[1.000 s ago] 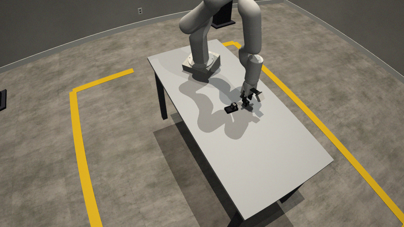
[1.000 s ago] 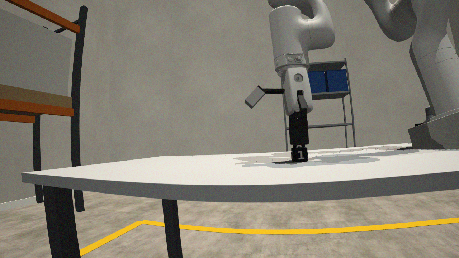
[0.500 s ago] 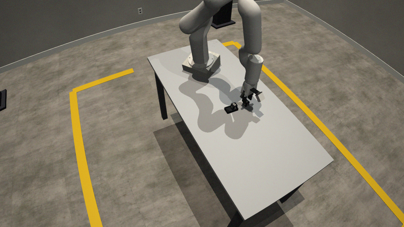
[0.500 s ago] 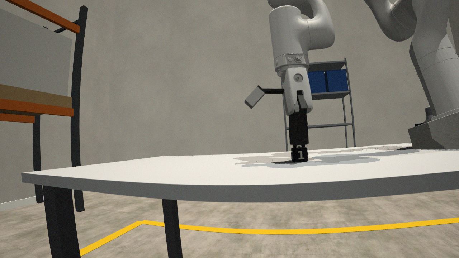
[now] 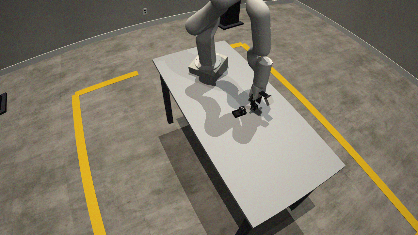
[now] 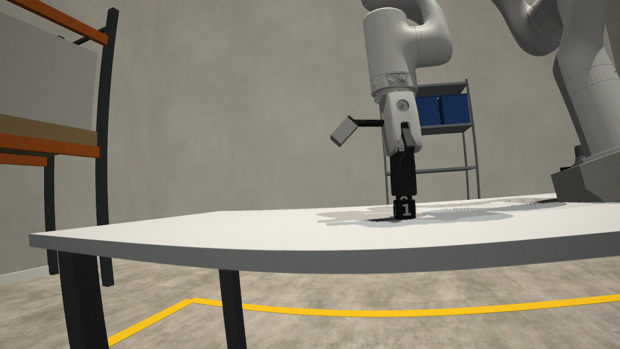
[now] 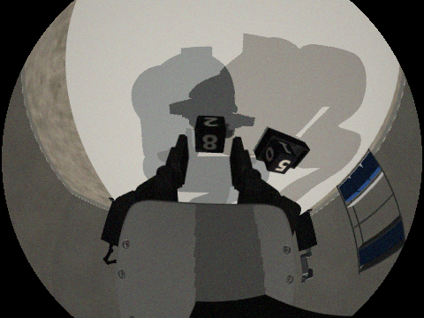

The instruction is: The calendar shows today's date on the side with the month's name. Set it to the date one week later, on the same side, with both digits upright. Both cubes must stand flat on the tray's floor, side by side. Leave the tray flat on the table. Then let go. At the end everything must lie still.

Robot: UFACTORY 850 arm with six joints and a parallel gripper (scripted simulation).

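The gripper [image 5: 254, 103] [image 6: 403, 194] [image 7: 209, 146] points down over the loose black cube [image 5: 254, 108] [image 6: 405, 209] [image 7: 210, 133], its fingers parted to a middling width. In the wrist view a gap shows on each side of the cube, so nothing is held.

This cube rests on the table [image 5: 277, 160] [image 6: 260, 230] [image 7: 132, 35], outside the tray, showing a 1 towards the exterior view and an 8 and a 2 towards the wrist. Seen from the top, it lies nearer the right-hand long edge than the left-hand one.

The black tray [image 5: 235, 114] [image 7: 305, 149] lies near it, well in from both long edges. The other cube [image 5: 242, 108] [image 7: 282, 159] sits at the tray's end facing the loose cube, a 5 on top and a 0 on one side; the tray's opposite end is free.

The arm's base [image 5: 191, 70] [image 6: 567, 188] stands by the far short edge. The near short edge, with its lower and right corners, is well apart from tray and cubes. Between loose cube and tray runs a narrow strip of tabletop.
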